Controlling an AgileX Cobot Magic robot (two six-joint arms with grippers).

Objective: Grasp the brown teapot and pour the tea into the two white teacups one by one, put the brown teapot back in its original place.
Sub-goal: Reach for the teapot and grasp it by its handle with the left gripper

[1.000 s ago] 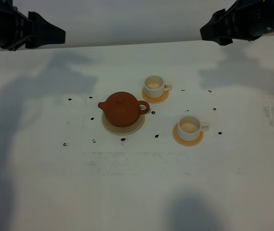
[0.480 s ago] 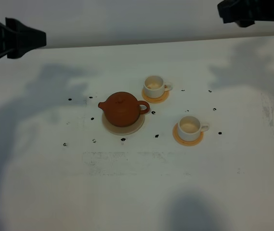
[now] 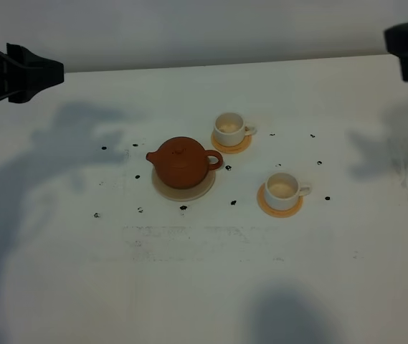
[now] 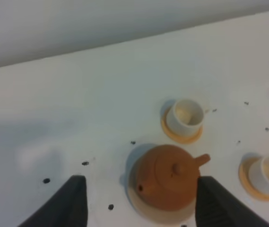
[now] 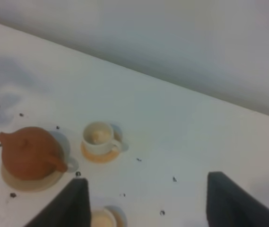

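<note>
While the teapot (image 3: 182,163) sits on its beige coaster (image 3: 183,195) with two cups (image 3: 229,129) (image 3: 282,190) to its right, left and right jaws stand apart.

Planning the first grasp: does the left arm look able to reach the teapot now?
Probably yes: the left gripper is open and raised, nothing lies between it and the teapot, and both cups stand apart on its handle side.
</note>
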